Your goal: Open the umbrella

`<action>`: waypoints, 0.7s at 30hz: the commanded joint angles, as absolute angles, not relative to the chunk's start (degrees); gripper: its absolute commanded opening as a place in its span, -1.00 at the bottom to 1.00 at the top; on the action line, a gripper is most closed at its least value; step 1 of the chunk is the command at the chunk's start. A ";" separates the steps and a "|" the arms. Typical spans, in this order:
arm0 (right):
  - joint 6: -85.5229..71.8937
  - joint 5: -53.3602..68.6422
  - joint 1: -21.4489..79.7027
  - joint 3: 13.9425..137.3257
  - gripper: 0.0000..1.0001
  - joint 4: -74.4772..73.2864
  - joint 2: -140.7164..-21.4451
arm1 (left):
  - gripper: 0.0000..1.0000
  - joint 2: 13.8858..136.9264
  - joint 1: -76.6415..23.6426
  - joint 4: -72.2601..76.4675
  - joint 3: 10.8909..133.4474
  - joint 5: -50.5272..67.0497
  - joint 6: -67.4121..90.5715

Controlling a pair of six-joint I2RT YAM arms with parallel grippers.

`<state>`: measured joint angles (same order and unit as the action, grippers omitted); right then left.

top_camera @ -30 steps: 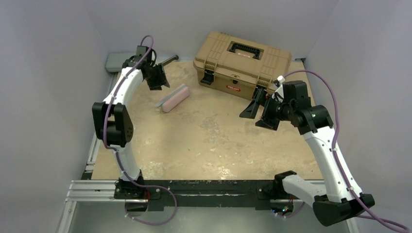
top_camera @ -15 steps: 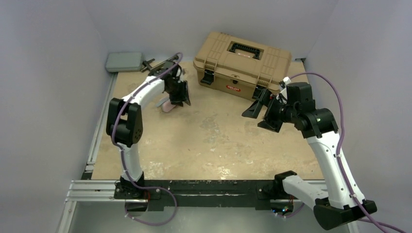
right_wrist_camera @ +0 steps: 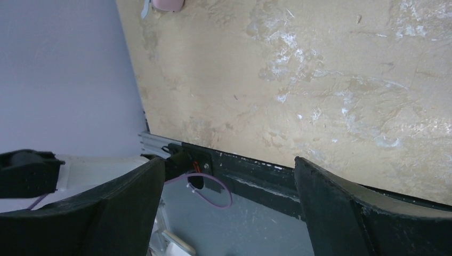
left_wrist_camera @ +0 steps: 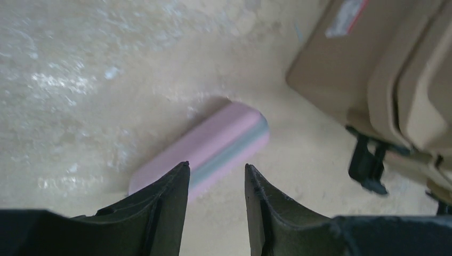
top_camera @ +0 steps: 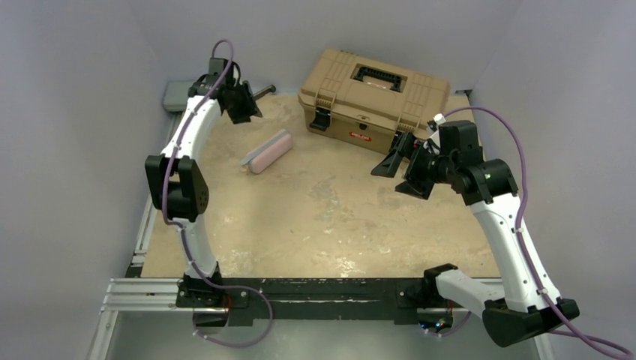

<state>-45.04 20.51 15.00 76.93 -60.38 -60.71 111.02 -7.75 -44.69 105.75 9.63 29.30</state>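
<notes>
Two arms rise from the black rail [top_camera: 330, 289] at the table's near edge, well in front of the toolbox [top_camera: 375, 94]. Closest to that rail is the right gripper [top_camera: 398, 177], which hangs above the table [top_camera: 322, 217] just in front of the toolbox's right front corner, pointing left along its front face. Its fingers [right_wrist_camera: 341, 213] stand wide apart with nothing between them; past them the right wrist view shows worn tabletop and the rail.

Farther back, left of the toolbox's front left corner and apart from it, a pink pouch [top_camera: 268, 151] with a grey strip lies flat on the table, set at a slant.

Beyond the pouch, level with the toolbox's left end and well to its left, the left gripper [top_camera: 242, 105] is raised off the table. Its fingers [left_wrist_camera: 160, 213] are partly open and grip nothing; the pouch shows through the gap, lying on the table below them.

The tan toolbox sits at the far side with its lid down and its black latches hanging in front. A thin dark rod [top_camera: 264, 91] lies just left of its back corner, and a grey pad [top_camera: 174, 95] lies farther left still.

No view lets me pick out the umbrella, so I cannot tell where it is.
</notes>
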 commanded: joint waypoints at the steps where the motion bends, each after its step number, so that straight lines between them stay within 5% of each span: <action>1: -44.51 21.51 15.11 79.97 0.79 -60.94 -60.62 | -0.19 120.80 -5.57 -49.85 114.86 7.53 32.27; 8: -43.57 21.11 15.13 81.73 0.80 -61.97 -60.89 | -0.20 128.73 -5.10 -51.86 116.12 13.90 36.91; 21: -42.31 20.89 15.12 80.34 0.81 -61.03 -60.44 | -0.18 113.29 -16.52 -45.67 91.24 13.92 35.90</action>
<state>-42.96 20.49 15.00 80.66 -62.72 -60.82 120.84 -10.70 -46.41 98.08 12.93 36.34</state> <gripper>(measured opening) 0.900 0.407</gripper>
